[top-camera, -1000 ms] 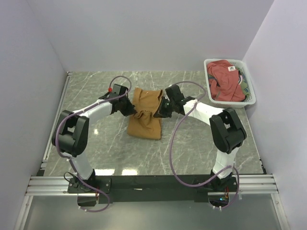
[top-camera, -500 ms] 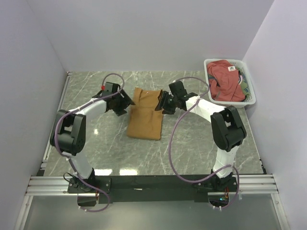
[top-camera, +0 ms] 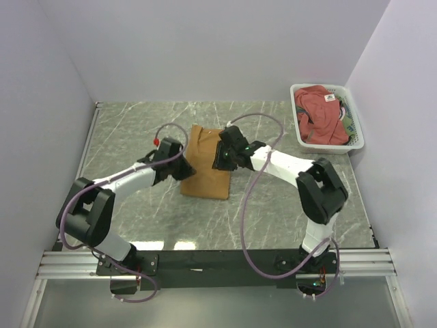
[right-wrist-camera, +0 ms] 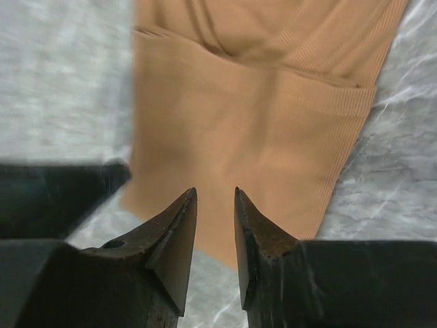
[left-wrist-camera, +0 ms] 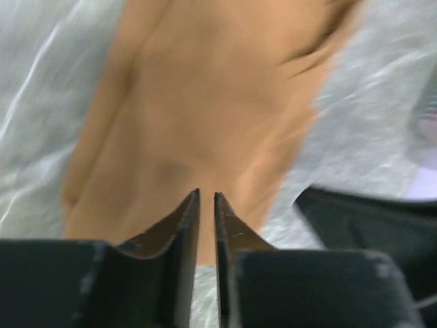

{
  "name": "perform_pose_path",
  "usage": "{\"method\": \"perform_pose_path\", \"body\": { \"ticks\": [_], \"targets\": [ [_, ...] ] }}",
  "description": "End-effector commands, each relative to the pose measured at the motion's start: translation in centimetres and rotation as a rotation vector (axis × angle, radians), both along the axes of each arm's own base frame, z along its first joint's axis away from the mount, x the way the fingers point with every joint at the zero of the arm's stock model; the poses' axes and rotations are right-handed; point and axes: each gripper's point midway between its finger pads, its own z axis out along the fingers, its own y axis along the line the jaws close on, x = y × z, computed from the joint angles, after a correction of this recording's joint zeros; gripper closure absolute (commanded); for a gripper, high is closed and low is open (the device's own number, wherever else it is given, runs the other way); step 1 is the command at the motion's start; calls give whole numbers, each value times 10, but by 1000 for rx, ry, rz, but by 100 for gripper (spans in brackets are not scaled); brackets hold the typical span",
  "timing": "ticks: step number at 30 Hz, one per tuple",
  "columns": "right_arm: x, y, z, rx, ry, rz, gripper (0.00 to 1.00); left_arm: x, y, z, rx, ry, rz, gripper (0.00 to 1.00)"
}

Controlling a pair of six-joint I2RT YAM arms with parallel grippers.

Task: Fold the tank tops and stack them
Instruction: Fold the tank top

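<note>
left gripper (left-wrist-camera: 206, 195) is seen just above the left edge of the tan tank top (top-camera: 207, 179); fingers all but closed, only a thin slit left, nothing held; the tan tank top is laid flat on the table (top-camera: 130, 130) at centre, between the two grippers, as a narrow strip running away from the arm bases; right gripper (right-wrist-camera: 215, 193) is held over its right side, fingers parted only slightly, nothing gripped; rust-red tank top (top-camera: 319, 115) is heaped in the white basket (top-camera: 295, 89) at far right, well apart, not yet folded; step judged: tan top mid-fold, long sides apparently already turned in; next move judged: both grippers to be opened, one end pinched at its two corners and carried over the other end; wrinkles to be watched for.
</note>
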Motion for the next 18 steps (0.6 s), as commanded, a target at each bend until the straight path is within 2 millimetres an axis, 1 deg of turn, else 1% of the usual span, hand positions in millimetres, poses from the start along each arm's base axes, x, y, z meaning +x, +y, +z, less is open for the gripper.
{"method": "perform_pose_path", "body": {
  "ticks": [1,2,3,4,5,6,8,9,10,11,12,13,14,15,16,17,18],
  "targets": [
    [11,-6,-33,-70,29,-41,63,-17,6,-29,-1,42,68,83],
    [13,-5,-39,-76,35,-40,60,-22,6,-38,2,60,67,84],
    [13,-6,-53,-101,56,-41,59,-34,3,-50,7,94,62,85],
    [13,-7,-60,-124,60,-39,58,-36,8,-59,39,101,89,88],
    [11,-8,-64,-143,70,-38,57,-42,8,-65,46,116,91,89],
    [9,-10,-74,-168,85,-36,56,-54,8,-76,54,146,95,89],
    [2,-16,-83,-219,96,-32,56,-65,8,-83,62,161,107,90],
    [-1,-19,-83,-230,93,-33,55,-79,7,-91,64,187,108,90],
    [-5,-20,-84,-240,89,-27,53,-85,8,-92,73,189,116,90],
    [-13,-27,-85,-252,95,-26,53,-92,8,-95,79,198,118,90],
    [-18,-30,-85,-256,96,-26,53,-105,6,-101,85,219,111,90],
    [-30,-39,-95,-274,113,-24,52,-111,7,-101,90,220,110,90],
    [-36,-39,-86,-262,91,-20,52,-124,7,-107,101,239,102,90],
    [-41,-43,-86,-268,85,-19,52,-129,7,-105,93,238,100,89],
    [-54,-52,-93,-295,99,-19,51,-134,7,-105,89,243,95,89],
    [-59,-53,-85,-295,76,-14,50,-147,8,-110,98,260,73,89],
    [-65,-55,-84,-296,74,-11,50,-153,8,-109,95,260,68,89]
  ]
}}
